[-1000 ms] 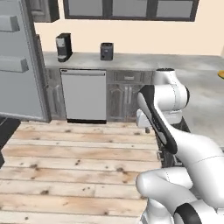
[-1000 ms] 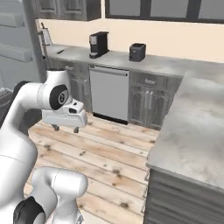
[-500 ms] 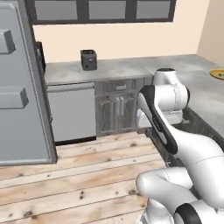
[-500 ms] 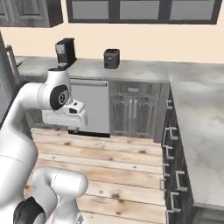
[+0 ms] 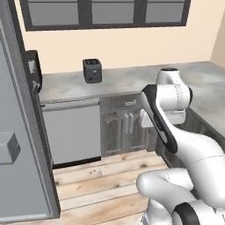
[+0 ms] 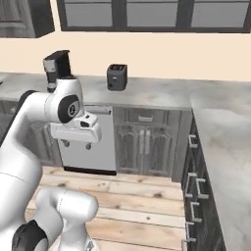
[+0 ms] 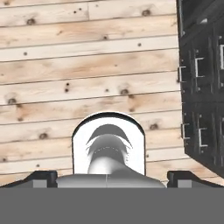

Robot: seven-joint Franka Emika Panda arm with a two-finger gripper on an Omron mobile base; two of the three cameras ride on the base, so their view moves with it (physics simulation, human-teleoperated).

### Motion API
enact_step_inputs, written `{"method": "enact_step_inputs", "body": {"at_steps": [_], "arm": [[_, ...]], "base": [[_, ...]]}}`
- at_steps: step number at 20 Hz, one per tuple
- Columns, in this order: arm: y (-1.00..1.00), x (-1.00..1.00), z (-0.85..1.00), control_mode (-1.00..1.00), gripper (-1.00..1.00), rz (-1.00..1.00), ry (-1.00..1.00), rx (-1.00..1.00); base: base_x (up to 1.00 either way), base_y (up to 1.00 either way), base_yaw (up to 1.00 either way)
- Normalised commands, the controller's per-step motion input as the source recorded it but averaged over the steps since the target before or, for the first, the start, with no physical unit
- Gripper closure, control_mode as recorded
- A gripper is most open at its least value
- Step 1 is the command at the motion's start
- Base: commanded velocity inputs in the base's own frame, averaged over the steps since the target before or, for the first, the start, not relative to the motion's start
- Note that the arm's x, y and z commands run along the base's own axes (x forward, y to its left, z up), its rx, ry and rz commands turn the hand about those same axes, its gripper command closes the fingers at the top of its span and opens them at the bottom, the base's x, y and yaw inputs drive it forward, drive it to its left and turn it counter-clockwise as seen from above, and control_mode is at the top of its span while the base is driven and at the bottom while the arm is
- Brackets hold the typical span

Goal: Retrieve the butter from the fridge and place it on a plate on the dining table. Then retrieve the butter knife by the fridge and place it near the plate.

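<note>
- Two base views have swung since half a second ago. The whole picture has shifted, so that is my base turning and not the kitchen things moving.
- The fridge (image 5: 19, 132) is now a broad grey slab down the left edge of the left base view. It is cut off at the top, the left and the bottom, and a little blocky part on it is hard to make out.
- The arm's pose looks the same as before. The hand (image 6: 76, 145) hangs over the wooden floor (image 7: 87, 65) in front of the dishwasher (image 6: 95, 147).
- The hand is open with nothing between the fingers. In the hand view its fingertips (image 7: 43, 177) sit far apart.
- On the bench (image 6: 157, 93) along the wall stand a dark toaster (image 6: 116, 77) and a coffee machine (image 6: 58, 68). Any marks on them are too small to read.
- In the left base view the fridge half hides the coffee machine.
- Dark drawer fronts (image 7: 201, 87) run off the right edge of the hand view.
</note>
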Motion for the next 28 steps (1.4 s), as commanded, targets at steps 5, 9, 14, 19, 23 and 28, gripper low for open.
{"method": "enact_step_inputs", "body": {"at_steps": [5,9,14,19,23,28], "arm": [[0.00,0.00,0.00,1.00,-1.00,0.00,0.00,0.00],[0.00,0.00,0.00,1.00,-1.00,0.00,0.00,0.00],[0.00,0.00,0.00,1.00,-1.00,0.00,0.00,0.00],[0.00,0.00,0.00,1.00,-1.00,0.00,0.00,0.00],[0.00,0.00,0.00,1.00,-1.00,0.00,0.00,0.00],[0.00,0.00,0.00,1.00,-1.00,0.00,0.00,0.00]], "base": [[0.98,-0.17,0.13],[0.88,-0.38,0.38],[0.89,-0.36,0.38],[0.96,-0.07,0.24],[0.86,0.22,0.00],[0.39,0.93,-0.17]]}}
